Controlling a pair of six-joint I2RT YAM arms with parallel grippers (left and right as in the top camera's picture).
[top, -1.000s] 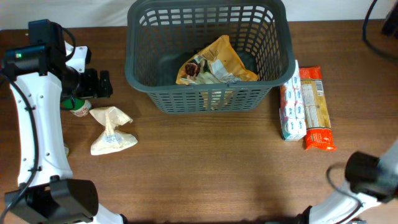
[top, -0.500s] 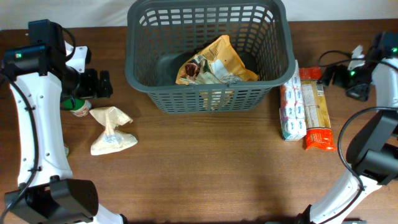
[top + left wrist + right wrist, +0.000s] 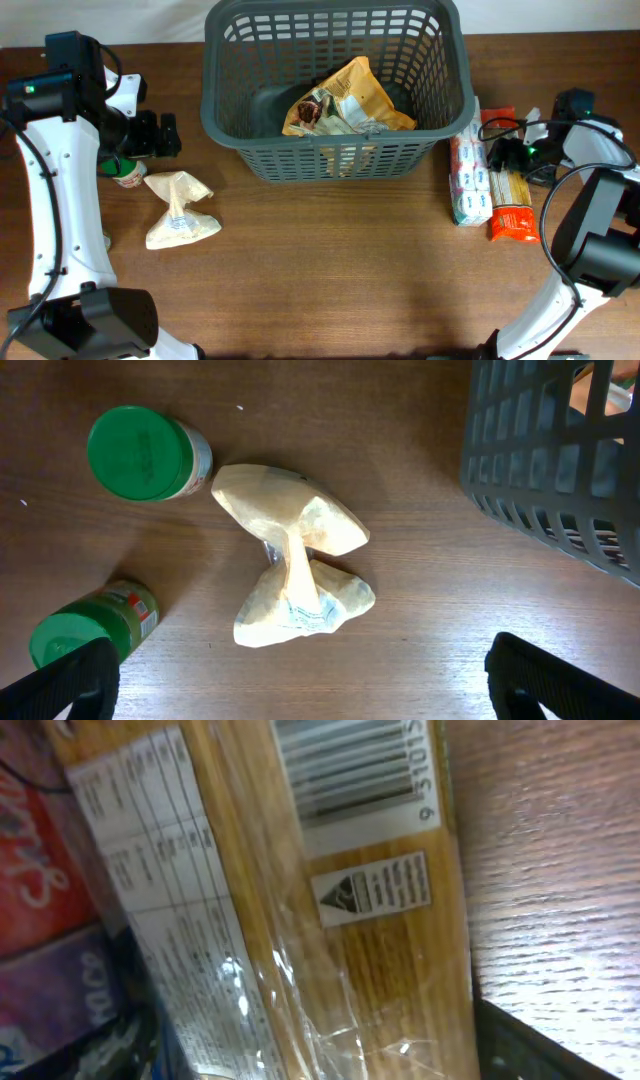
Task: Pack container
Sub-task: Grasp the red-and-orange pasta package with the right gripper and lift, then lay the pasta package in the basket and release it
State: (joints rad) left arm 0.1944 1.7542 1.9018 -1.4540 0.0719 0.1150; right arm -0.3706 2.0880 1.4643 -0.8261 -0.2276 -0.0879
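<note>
The dark grey slatted container (image 3: 335, 160) stands at the back middle, with an orange-yellow bag (image 3: 350, 100) inside; its corner shows in the left wrist view (image 3: 560, 470). My left gripper (image 3: 163, 135) is open and empty, hovering left of the container above a crumpled white bag (image 3: 178, 210); in the left wrist view (image 3: 310, 695) the white bag (image 3: 298, 560) lies ahead of the fingers. My right gripper (image 3: 505, 155) is open, low over a spaghetti pack (image 3: 510, 185). In the right wrist view (image 3: 320, 1060) its fingers straddle the spaghetti pack (image 3: 350, 900).
A tissue pack (image 3: 468, 165) lies between the container and the spaghetti, seen also in the right wrist view (image 3: 50, 920). A green-lidded jar (image 3: 125, 172) stands by the left arm (image 3: 145, 452); a second green-lidded jar (image 3: 92, 625) stands upright too.
My right arm has swung in from the back right corner, left and down onto the spaghetti pack. The left arm has not moved.
</note>
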